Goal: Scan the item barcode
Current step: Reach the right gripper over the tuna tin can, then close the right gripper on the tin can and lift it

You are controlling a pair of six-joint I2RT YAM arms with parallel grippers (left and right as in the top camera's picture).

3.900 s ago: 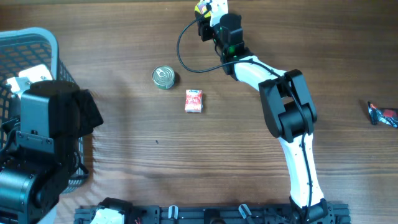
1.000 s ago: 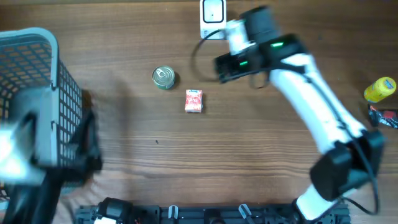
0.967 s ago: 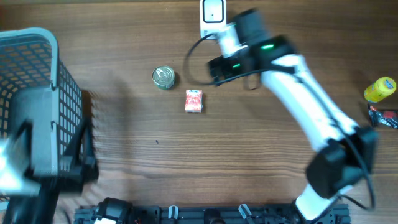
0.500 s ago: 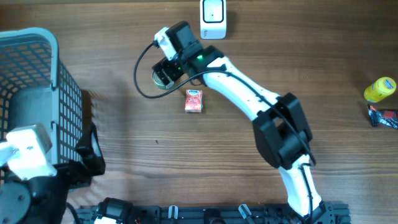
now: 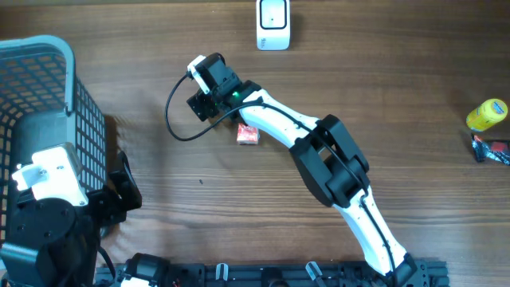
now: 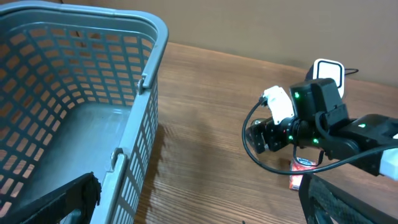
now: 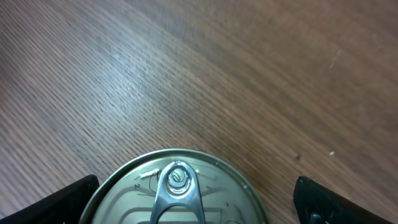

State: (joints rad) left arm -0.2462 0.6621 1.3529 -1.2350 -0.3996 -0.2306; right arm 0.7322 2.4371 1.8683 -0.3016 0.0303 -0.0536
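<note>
While the wooden table (image 5: 398,88) fills every view with brown grain running across it, the left wrist view also shows a plain tan surface beyond its far edge. Taking the white scanner (image 5: 272,24) at the far edge as the mark, the grey-blue mesh basket (image 5: 48,72) stands well to its left, upright, by the left arm.

From the near edge, the right arm reaches to a spot left of the scanner and a little nearer the robot. There the right gripper (image 5: 204,102) hangs over the can (image 7: 124,202), its jaws spread wide with a finger to either side of the lid. A strip of bare wood shows between the lid and the finger on the picture's right. The left gripper (image 6: 199,186) is spread wide too, holding nothing, near the basket.

The can stands on its base with its long axis upright and its silver lid facing straight up into the right wrist camera. Its pull tab (image 7: 177,186) lies flat. The rivet end points to the top of that picture and the ring end runs off the bottom.

Just scanner-side of the can, a small red packet (image 5: 248,134) lies flat, half under the arm. Far right of the scanner, a yellow bottle (image 5: 488,114) lies on its side beside a dark wrapper (image 5: 490,148).
</note>
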